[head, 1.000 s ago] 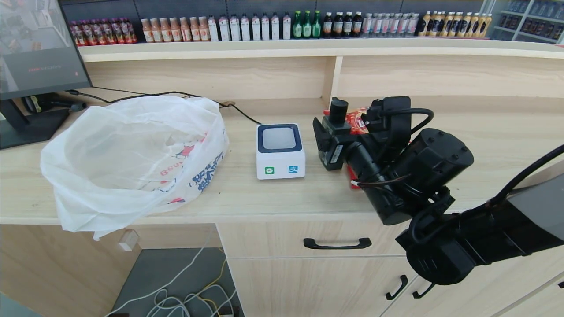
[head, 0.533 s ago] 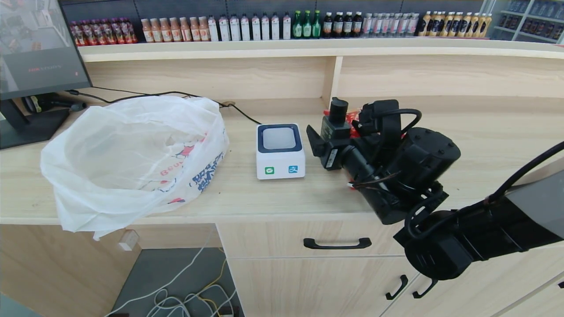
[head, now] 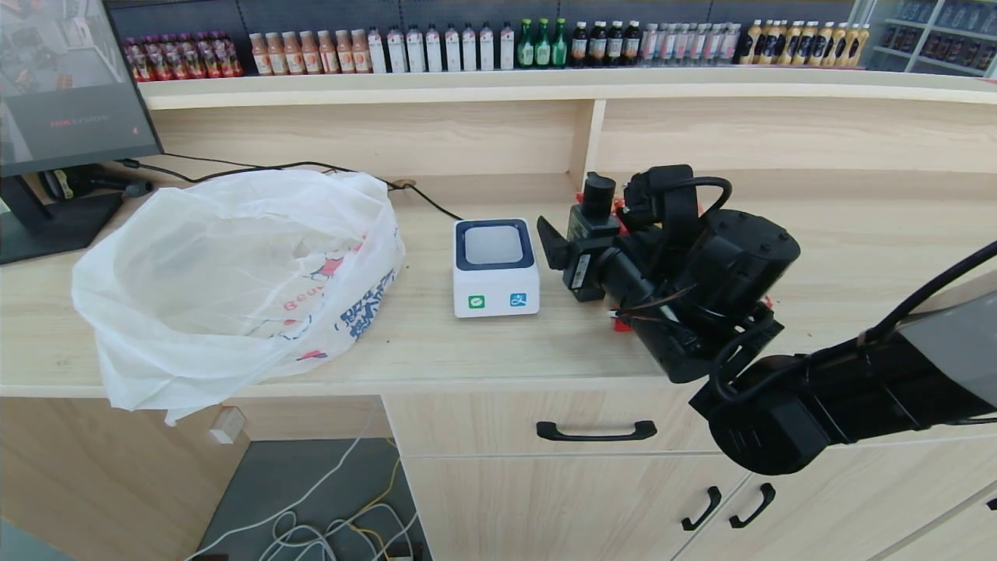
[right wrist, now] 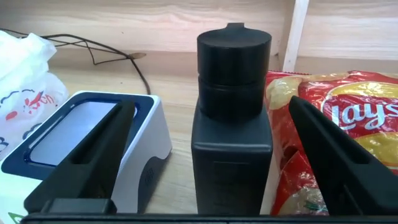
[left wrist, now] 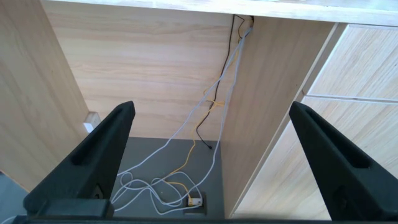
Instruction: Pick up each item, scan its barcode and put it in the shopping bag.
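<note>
A black bottle (head: 597, 204) with a round cap stands upright on the wooden counter (head: 483, 343), right of the white barcode scanner (head: 495, 266). My right gripper (right wrist: 211, 107) is open, its fingers (right wrist: 87, 155) on either side of the bottle (right wrist: 233, 124) without touching it. A red chips bag (right wrist: 329, 118) lies just beside the bottle, mostly hidden under my right arm in the head view. The white plastic shopping bag (head: 234, 273) sits open at the counter's left. My left gripper (left wrist: 211, 162) is open and holds nothing, low in front of the cabinet.
A monitor (head: 62, 86) and its stand occupy the far left corner. A black cable (head: 311, 165) runs behind the bag to the scanner. An upright divider (head: 586, 136) rises behind the bottle. Loose cables (left wrist: 180, 186) lie on the floor under the counter.
My right arm has moved left and forward, bringing its open fingers around the black bottle and covering more of the chips bag. Bottle, scanner and bag have stayed put.
</note>
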You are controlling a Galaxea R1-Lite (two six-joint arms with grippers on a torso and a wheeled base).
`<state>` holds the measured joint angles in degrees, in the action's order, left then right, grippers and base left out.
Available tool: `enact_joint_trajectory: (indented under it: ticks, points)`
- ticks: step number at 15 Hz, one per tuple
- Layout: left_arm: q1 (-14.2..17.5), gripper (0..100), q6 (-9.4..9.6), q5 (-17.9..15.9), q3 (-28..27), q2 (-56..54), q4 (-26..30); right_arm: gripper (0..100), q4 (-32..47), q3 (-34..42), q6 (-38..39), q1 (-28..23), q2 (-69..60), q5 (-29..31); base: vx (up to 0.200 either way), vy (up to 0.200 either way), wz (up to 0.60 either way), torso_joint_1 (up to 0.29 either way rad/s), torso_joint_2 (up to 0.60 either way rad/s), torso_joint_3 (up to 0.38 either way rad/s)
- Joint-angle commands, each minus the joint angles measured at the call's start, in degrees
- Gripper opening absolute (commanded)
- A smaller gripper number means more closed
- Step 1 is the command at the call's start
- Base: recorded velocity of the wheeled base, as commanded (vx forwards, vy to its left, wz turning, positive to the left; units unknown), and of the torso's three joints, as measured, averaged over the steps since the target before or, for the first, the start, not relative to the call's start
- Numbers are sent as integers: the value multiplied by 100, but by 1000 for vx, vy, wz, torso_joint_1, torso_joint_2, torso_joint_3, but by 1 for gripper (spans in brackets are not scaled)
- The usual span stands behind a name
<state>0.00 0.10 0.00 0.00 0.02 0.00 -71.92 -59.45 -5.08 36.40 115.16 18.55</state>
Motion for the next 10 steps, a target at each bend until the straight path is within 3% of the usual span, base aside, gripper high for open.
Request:
enact_joint_trajectory:
  ticks: [1,10]
  points:
    - [-9,100,-1,9,0,-2,0,100,-6,4,7,7,15,-1,0,0,0,0,0,0]
    - [0,100,-1,9,0,-2,0,100,-6,-5,201,-10,375,-1,0,0,0,0,0,0]
